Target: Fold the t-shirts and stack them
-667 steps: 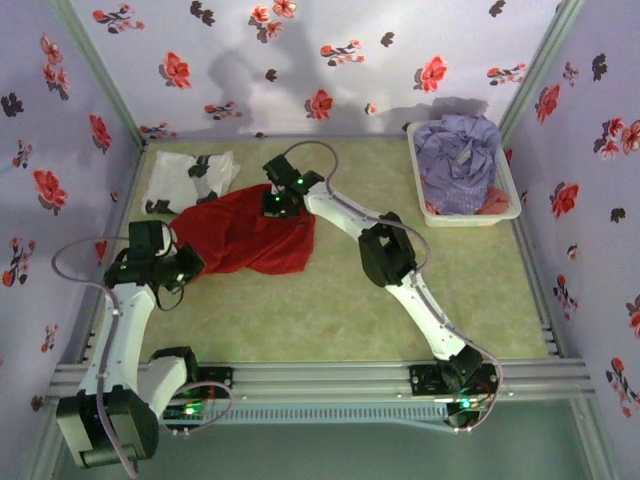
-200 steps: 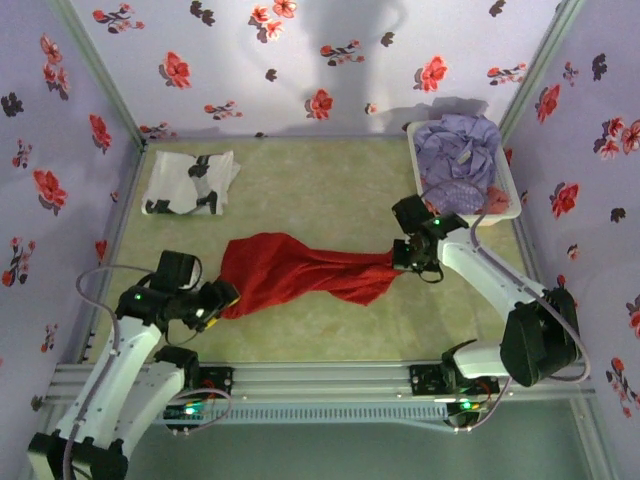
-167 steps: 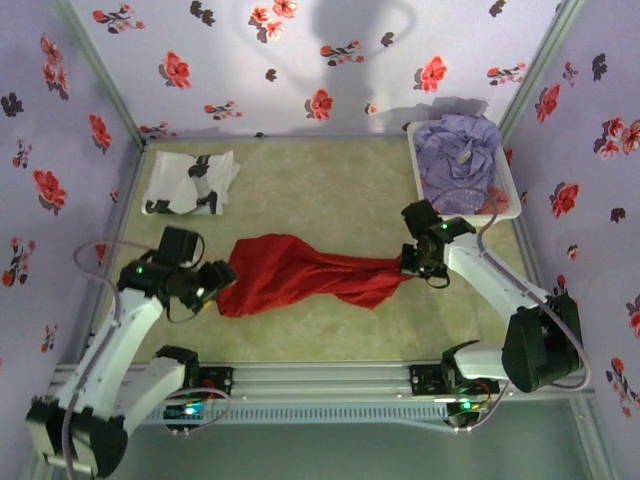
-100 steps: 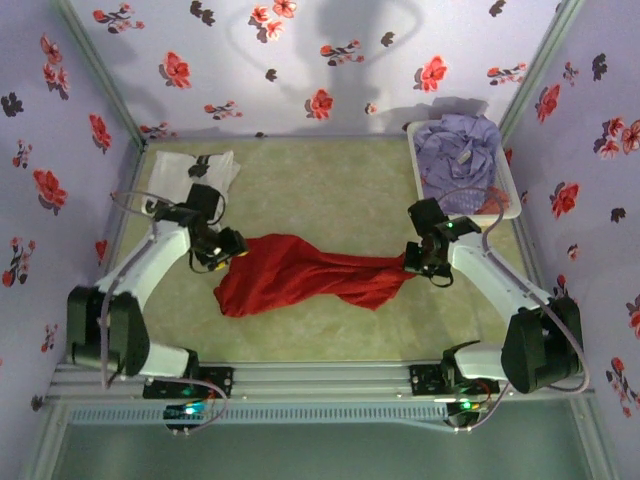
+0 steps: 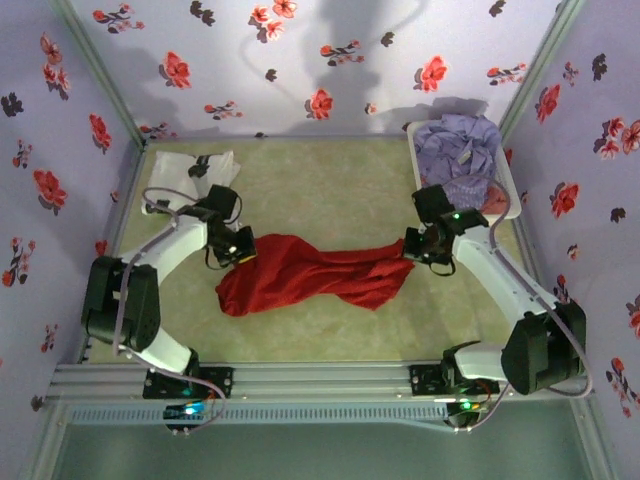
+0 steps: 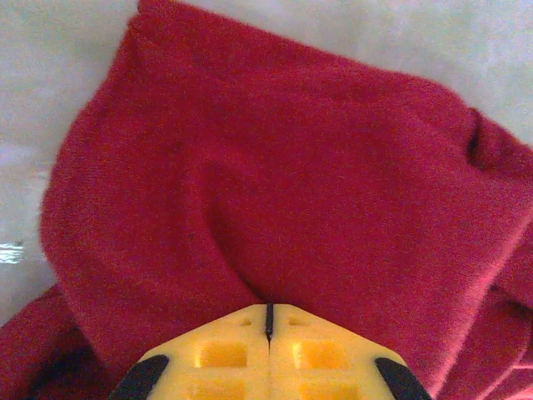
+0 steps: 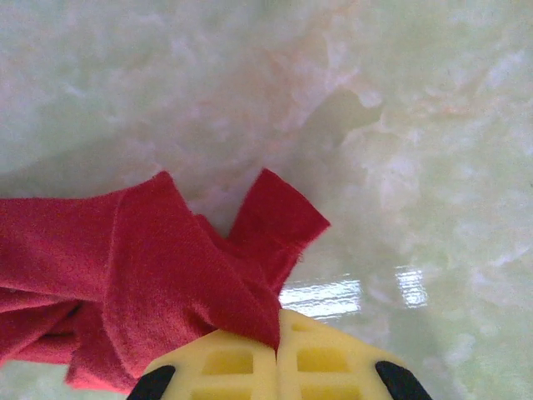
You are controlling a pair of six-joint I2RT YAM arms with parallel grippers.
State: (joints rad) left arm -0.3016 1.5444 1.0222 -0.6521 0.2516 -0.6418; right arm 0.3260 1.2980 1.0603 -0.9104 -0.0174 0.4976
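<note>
The red t-shirt (image 5: pixel 310 275) hangs stretched between my two grippers across the middle of the table, sagging and bunched at its lower left. My left gripper (image 5: pixel 243 256) is shut on its left end; in the left wrist view the red cloth (image 6: pixel 283 192) spreads out from the closed yellow jaws (image 6: pixel 269 321). My right gripper (image 5: pixel 410 248) is shut on the right end, where a red corner (image 7: pixel 208 275) is pinched between the yellow fingers (image 7: pixel 277 346). A folded white t-shirt with black print (image 5: pixel 190 180) lies at the back left. The lavender t-shirt (image 5: pixel 455 150) is heaped in the basket.
The white plastic basket (image 5: pixel 512 185) stands at the back right corner against the flowered wall. Flowered walls close in the table on three sides. The pale green tabletop (image 5: pixel 330 190) is bare between the white shirt and the basket. A metal rail (image 5: pixel 320 375) runs along the near edge.
The red shirt was dragged from the back left and stretched out. My left gripper came down from the near left to beside the white shirt; the right gripper moved far right toward the basket.
</note>
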